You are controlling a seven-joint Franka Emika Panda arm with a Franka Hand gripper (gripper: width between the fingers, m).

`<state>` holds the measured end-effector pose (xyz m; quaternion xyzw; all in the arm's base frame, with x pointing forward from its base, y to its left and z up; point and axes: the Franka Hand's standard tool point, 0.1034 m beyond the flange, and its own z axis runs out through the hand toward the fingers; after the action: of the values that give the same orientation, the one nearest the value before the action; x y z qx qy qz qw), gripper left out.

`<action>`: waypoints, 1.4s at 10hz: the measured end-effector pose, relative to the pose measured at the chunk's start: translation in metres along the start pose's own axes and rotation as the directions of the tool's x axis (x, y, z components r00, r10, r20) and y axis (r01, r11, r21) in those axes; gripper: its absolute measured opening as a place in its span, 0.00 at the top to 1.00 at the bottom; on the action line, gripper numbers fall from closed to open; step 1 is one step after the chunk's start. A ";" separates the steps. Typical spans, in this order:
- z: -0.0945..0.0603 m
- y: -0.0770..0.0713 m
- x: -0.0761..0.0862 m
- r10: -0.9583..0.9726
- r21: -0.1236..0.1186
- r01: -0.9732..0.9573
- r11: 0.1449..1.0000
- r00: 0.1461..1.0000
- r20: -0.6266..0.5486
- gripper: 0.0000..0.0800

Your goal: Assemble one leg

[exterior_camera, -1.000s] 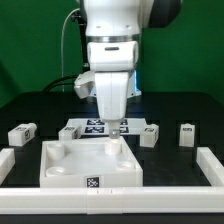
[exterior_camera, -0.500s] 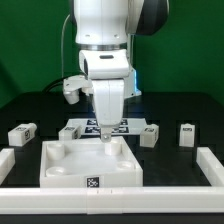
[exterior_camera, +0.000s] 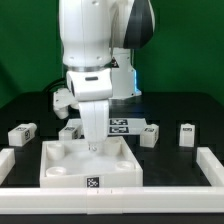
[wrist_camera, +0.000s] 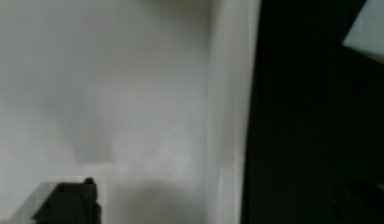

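Note:
The large white square piece with corner sockets [exterior_camera: 60, 170] lies at the front of the table. My gripper [exterior_camera: 93, 146] hangs low astride its back wall, near the middle. It holds nothing, and its jaws look apart. Several legs lie on the table: one at the exterior view's far left [exterior_camera: 22, 133], one partly behind the arm [exterior_camera: 68, 133], and two at the exterior view's right [exterior_camera: 149, 134] [exterior_camera: 187, 133]. The wrist view is blurred: a white surface fills the left and black table the right, with one dark finger [wrist_camera: 64, 203] at the edge. The other finger is lost against black.
The marker board [exterior_camera: 122, 125] lies behind the square piece, partly hidden by the arm. White rails run along the front [exterior_camera: 150, 194] and both sides of the work area [exterior_camera: 212, 165]. The table cover is black with a green backdrop.
The arm has swung toward the exterior view's left. The gripper has moved from the back edge of the square piece to astride the middle of its back wall, and a little lower.

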<state>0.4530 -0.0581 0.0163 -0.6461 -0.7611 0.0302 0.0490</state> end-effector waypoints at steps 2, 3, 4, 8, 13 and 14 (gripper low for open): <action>0.006 -0.006 0.002 0.002 0.014 -0.002 1.000 1.000 -0.005 0.19; 0.006 -0.006 0.003 -0.001 0.015 0.001 1.000 1.000 -0.006 0.19; 0.006 -0.005 0.005 -0.004 0.014 0.004 1.000 1.000 -0.007 0.21; 0.006 -0.006 0.004 -0.002 0.015 0.002 1.000 1.000 -0.007 0.65; 0.005 -0.004 0.004 -0.002 0.005 0.002 1.000 1.000 -0.005 0.92; 0.005 -0.003 0.003 -0.002 0.005 0.002 1.000 1.000 -0.005 0.92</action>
<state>0.4486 -0.0551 0.0120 -0.6453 -0.7615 0.0304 0.0523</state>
